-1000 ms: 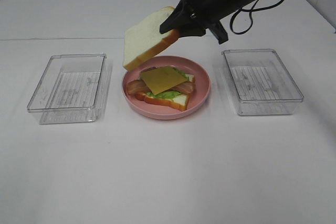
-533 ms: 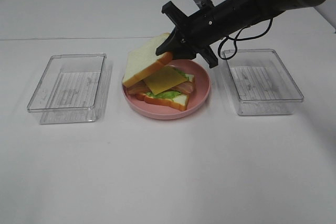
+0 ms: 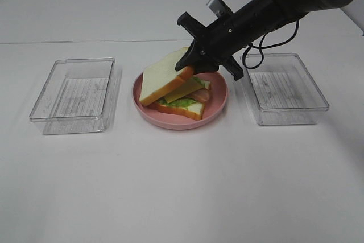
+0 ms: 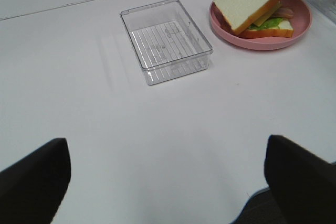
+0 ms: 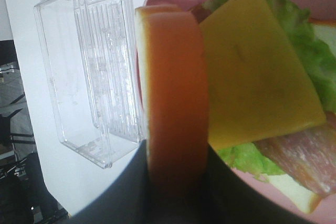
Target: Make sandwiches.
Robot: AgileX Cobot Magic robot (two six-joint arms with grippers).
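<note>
My right gripper (image 3: 191, 65) is shut on the crust edge of a thick white bread slice (image 3: 164, 77). The slice hangs tilted over the pink plate (image 3: 219, 102), its low end by the plate's left rim. Under it lies a stack: bottom bread slice (image 3: 185, 110), green lettuce (image 3: 178, 102), bacon (image 3: 201, 95) and yellow cheese (image 3: 184, 89). The right wrist view shows the held slice's orange crust (image 5: 176, 124) between dark fingers (image 5: 126, 192), with cheese (image 5: 252, 77), lettuce (image 5: 299, 35) and bacon (image 5: 310, 156) beyond. My left gripper (image 4: 168, 182) stands open over bare table, far from the plate (image 4: 262, 43).
A clear plastic tray (image 3: 74, 95) sits left of the plate and another (image 3: 282, 87) sits right of it, under the right arm's cable. Both hold nothing. The left tray (image 4: 165, 40) also appears in the left wrist view. White table spreads in front.
The right gripper has come down and slightly right with the bread slice, from well above the plate to just over the stack. The left gripper has not moved.
</note>
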